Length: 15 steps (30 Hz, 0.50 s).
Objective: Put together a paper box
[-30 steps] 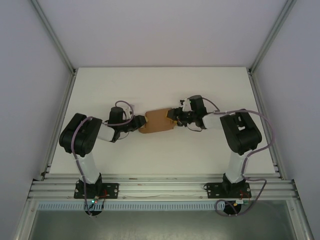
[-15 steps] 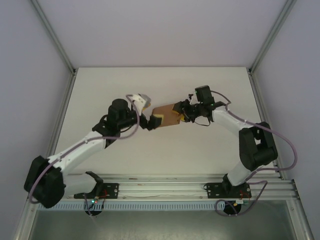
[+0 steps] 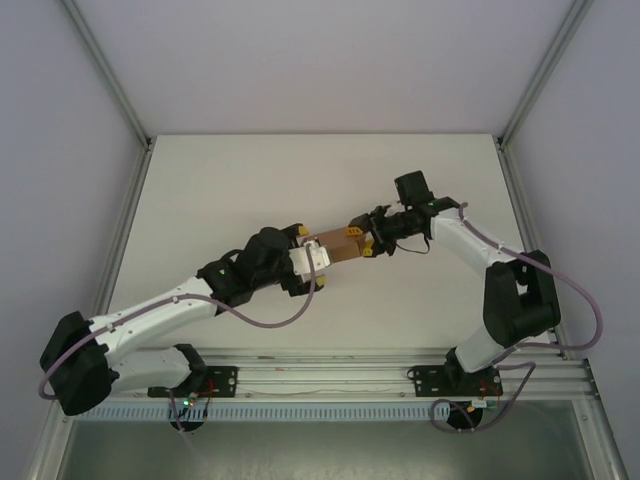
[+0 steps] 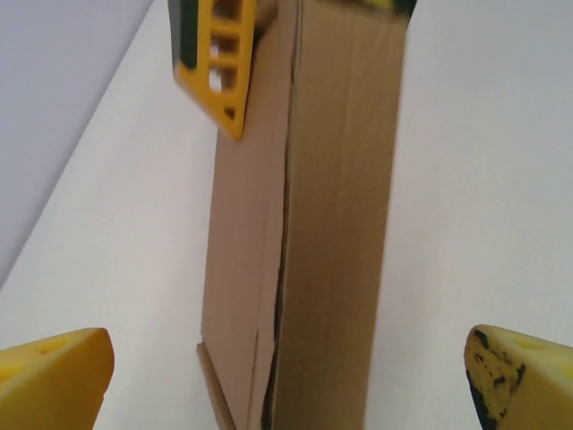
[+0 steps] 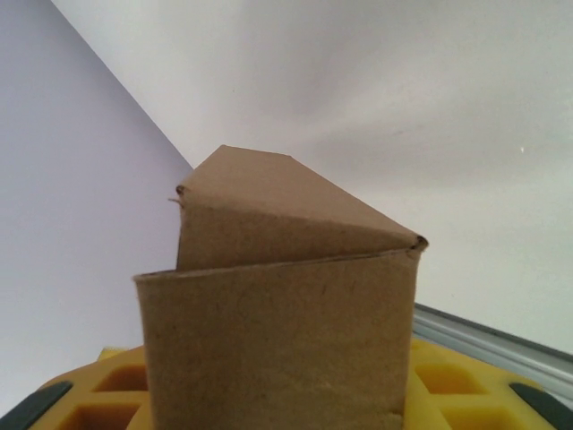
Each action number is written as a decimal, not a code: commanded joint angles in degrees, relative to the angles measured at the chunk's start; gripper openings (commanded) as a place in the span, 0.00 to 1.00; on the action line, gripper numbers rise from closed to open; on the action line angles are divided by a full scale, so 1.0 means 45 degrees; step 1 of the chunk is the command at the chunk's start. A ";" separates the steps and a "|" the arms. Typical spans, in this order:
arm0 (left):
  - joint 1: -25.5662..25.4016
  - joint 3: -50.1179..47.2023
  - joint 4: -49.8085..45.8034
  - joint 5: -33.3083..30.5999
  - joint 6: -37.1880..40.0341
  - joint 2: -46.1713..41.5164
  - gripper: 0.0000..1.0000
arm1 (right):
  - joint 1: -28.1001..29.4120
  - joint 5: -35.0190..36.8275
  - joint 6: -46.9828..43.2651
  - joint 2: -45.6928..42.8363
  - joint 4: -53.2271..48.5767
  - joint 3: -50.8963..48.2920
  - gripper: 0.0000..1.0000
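One paper box (image 3: 340, 246), plain brown cardboard, at the middle of the white table (image 3: 220, 180), and two grippers around it, folks. Nearest us, the left gripper (image 3: 317, 252) sits at the box's near end with its yellow fingers (image 4: 54, 372) spread wide, the box standing in the gap between them, touching neither, nothing in its grasp. At the far end the right gripper (image 3: 360, 242) is clamped across the box, its own yellow fingers (image 5: 466, 394) pressed on either side, one creased flap (image 5: 286, 210) angled beyond them.

plain brown paper box (image 3: 338, 247), yellow fingertips (image 4: 54, 385), plain white table (image 3: 250, 180)
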 commanded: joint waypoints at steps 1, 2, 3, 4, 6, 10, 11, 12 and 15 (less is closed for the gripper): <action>-0.0030 -0.0116 0.0259 -0.2247 0.0815 0.0546 1.00 | -0.0022 -0.0517 0.0347 -0.0316 -0.0816 0.0051 0.40; -0.0035 -0.0135 0.0365 -0.2314 0.0767 0.0676 1.00 | -0.0027 -0.0642 0.0388 -0.0326 -0.0852 0.0004 0.40; -0.0035 -0.0153 0.0315 -0.2220 0.0752 0.0772 1.00 | -0.0017 -0.0781 0.0390 -0.0336 -0.0871 0.0013 0.40; -0.0039 -0.0188 0.0345 -0.2155 0.0782 0.0870 1.00 | -0.0006 -0.0853 0.0402 -0.0353 -0.0896 -0.0024 0.40; -0.0028 -0.0178 0.0516 -0.2273 0.0681 0.1063 1.00 | -0.0018 -0.0804 0.0407 -0.0516 -0.0852 -0.0082 0.40; -0.0034 -0.0075 0.0642 -0.2334 0.0749 0.1124 0.94 | -0.0009 -0.1051 0.0546 -0.0609 -0.0773 -0.0171 0.40; -0.0028 -0.0072 0.0715 -0.2301 0.0769 0.1086 0.88 | -0.0015 -0.1065 0.0546 -0.0622 -0.0755 -0.0213 0.40; -0.0035 -0.0069 0.0761 -0.2204 0.0782 0.1017 0.82 | -0.0007 -0.1107 0.0498 -0.0638 -0.0740 -0.0248 0.41; -0.0036 -0.0188 0.0869 -0.1753 0.0800 0.0764 0.68 | -0.0007 -0.1153 0.0410 -0.0620 -0.0700 -0.0279 0.45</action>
